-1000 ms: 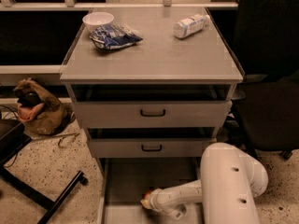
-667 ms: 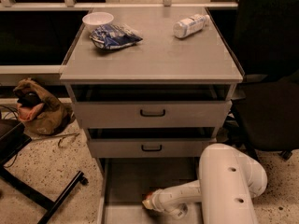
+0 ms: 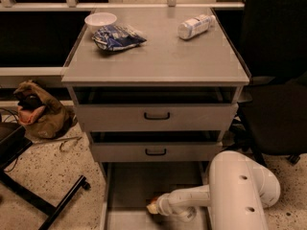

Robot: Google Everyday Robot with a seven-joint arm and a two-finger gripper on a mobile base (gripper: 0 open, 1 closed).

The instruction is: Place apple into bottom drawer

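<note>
Gripper: your white arm's two-finger gripper [image 3: 153, 208] sits low inside the open drawer, towards its near end; you cannot tell its opening.
Apple: the small round red-orange apple [image 3: 154, 201] shows only as a reddish sliver at the gripper's tip.
Bottom drawer: the lowest grey metal bottom drawer [image 3: 139, 182] stands pulled out.
Cabinet top: white bowl [image 3: 100, 20], blue crinkled bag [image 3: 117, 36], white plastic bottle [image 3: 195, 26] lying on its side.

A glossy white robot arm [image 3: 237, 195] takes up the near right corner: a fat, rounded, capsule-like housing with two small dark round holes on its face. From it a much slimmer white tubular segment [image 3: 192, 199] runs left, thickening into a rounded collar. Its end effector [image 3: 152, 208], pale cream at the tip, sits at the near centre, low in the scene.
</note>
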